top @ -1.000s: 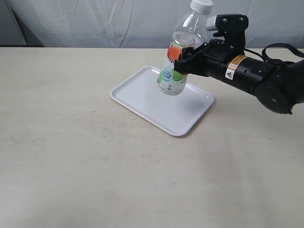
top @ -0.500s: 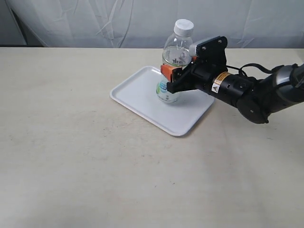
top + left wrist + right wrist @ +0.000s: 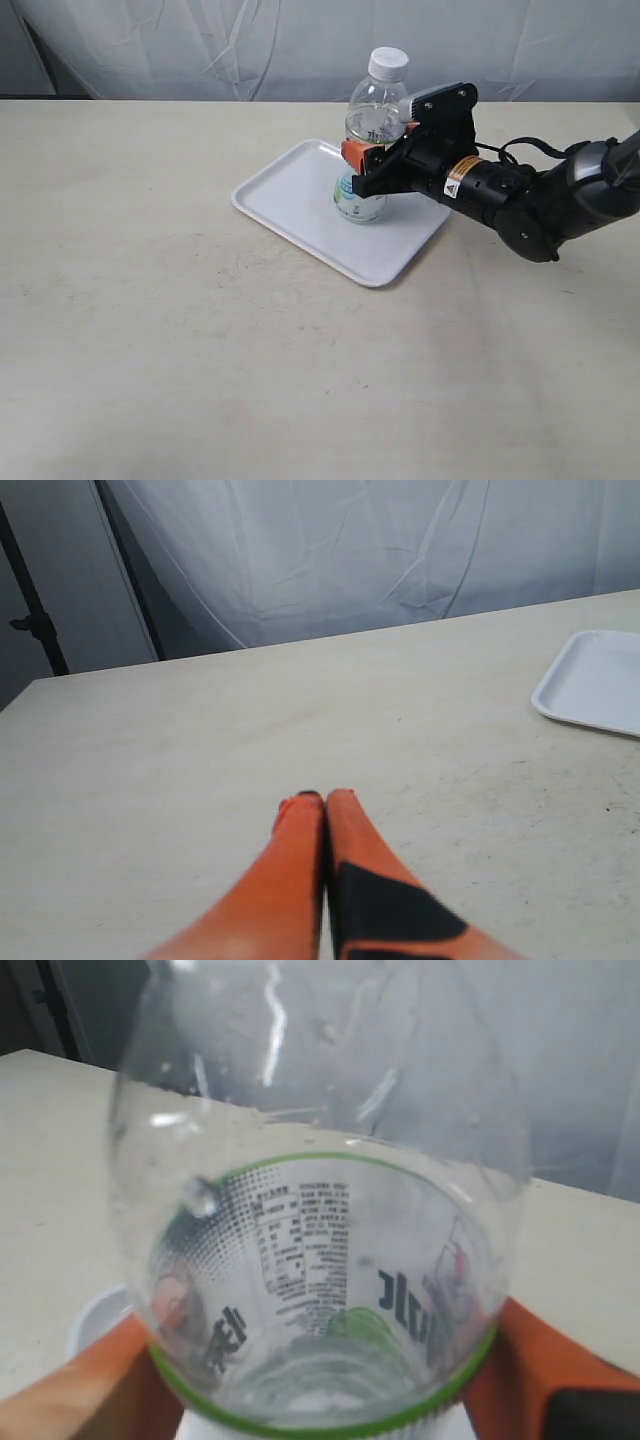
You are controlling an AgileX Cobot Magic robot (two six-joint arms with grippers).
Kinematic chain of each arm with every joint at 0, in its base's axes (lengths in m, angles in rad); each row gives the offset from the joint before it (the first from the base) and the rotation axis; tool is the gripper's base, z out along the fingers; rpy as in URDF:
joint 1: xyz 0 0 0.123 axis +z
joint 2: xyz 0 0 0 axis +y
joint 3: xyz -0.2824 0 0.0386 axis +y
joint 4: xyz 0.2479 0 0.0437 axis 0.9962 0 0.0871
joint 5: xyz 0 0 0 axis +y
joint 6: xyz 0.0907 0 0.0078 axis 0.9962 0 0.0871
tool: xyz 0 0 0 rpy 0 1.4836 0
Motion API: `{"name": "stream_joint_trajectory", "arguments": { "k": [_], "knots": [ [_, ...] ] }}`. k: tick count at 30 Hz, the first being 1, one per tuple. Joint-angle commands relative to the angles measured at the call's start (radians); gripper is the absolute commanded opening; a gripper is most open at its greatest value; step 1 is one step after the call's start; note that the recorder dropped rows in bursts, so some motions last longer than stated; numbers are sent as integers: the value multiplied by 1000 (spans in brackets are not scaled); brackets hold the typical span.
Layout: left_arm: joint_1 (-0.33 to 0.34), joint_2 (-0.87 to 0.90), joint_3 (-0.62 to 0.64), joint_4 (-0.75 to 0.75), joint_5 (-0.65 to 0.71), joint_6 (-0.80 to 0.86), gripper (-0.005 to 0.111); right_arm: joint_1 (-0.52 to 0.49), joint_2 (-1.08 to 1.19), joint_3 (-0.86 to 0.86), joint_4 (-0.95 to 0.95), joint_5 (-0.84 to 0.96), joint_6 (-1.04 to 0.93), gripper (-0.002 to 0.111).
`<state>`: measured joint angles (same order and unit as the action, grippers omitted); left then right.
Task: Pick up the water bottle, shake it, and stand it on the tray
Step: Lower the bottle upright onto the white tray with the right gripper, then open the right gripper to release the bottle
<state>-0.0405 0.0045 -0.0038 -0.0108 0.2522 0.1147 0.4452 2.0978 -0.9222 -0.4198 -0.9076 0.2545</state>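
The clear water bottle [image 3: 374,130] with a white cap stands upright on the white tray [image 3: 300,195], near the tray's middle. My right gripper [image 3: 362,165] reaches in from the right and is shut on the bottle at its label. In the right wrist view the bottle [image 3: 320,1240] fills the picture, with one orange finger [image 3: 95,1385] against each side of it. My left gripper [image 3: 325,800] hovers over bare table with its orange fingers pressed together and nothing between them. A corner of the tray [image 3: 598,680] shows in the left wrist view. The left arm is out of the exterior view.
The beige table [image 3: 180,330] stretches wide around the tray. A white cloth backdrop [image 3: 200,45] hangs behind the far edge. The right arm's black body [image 3: 520,195] and cable lie low over the table to the right of the tray.
The right gripper brought the tilted, raised bottle down and upright onto the tray. Over the last half second it has hardly moved.
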Motion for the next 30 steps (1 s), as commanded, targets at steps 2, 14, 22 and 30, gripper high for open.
{"name": "stream_joint_trajectory", "arguments": {
  "k": [2, 14, 22, 30],
  "knots": [
    [0, -5, 4, -10, -13, -1, 0, 26, -5, -2, 1, 62, 29, 12],
    [0, -5, 4, -10, -13, -3, 0, 54, -32, -2, -1, 335, 156, 67],
    [0, -5, 4, -10, -13, -3, 0, 68, -86, -2, -92, 388, 168, 67],
    [0, -5, 4, -10, -13, -3, 0, 68, -135, -2, -92, 630, 173, 67]
  ]
}}
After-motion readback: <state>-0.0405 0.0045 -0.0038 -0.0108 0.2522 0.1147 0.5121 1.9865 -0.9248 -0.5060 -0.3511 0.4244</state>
